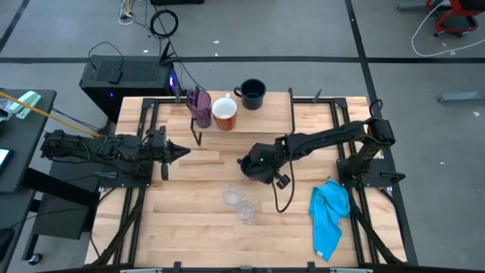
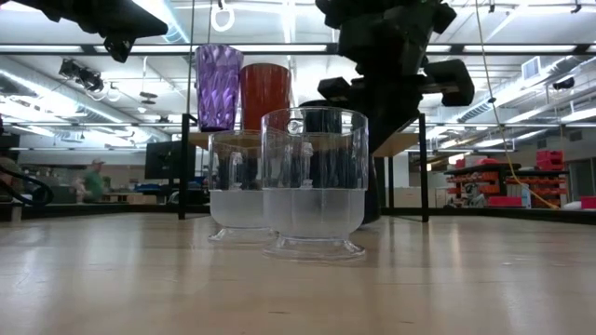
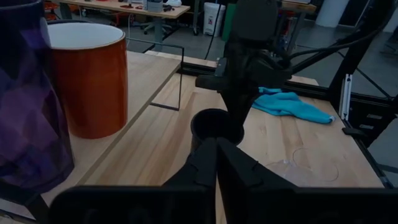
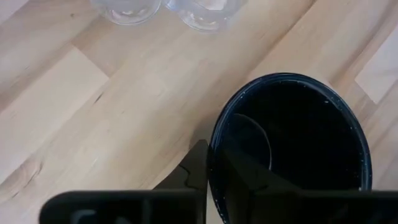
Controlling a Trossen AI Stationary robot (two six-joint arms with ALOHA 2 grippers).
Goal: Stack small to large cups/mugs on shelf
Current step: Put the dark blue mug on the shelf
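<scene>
We're pinching the black mug's [image 4: 289, 149] rim w/ the right tool [image 4: 208, 177], mid-bench; shelf [image 1: 261, 114] w/ tumbler lying far-left of it. Left tool [image 1: 184, 152] idling, pinched shut, empty.

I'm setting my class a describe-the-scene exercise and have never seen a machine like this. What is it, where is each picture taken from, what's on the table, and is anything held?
It is a robot with two dark arms at a wooden table, each ending in a two-finger pincer.

One picture looks straight down, one looks level across the table top, and two come from cameras on the arms' wrists.

A low shelf stands at the far edge. On it are a purple tumbler, an orange mug and a black mug. On the table are two clear cups and a blue cloth.

The right pincer is shut on the rim of a second black mug, mid-table. The left pincer is shut, holds nothing and waits on the left side.
</scene>
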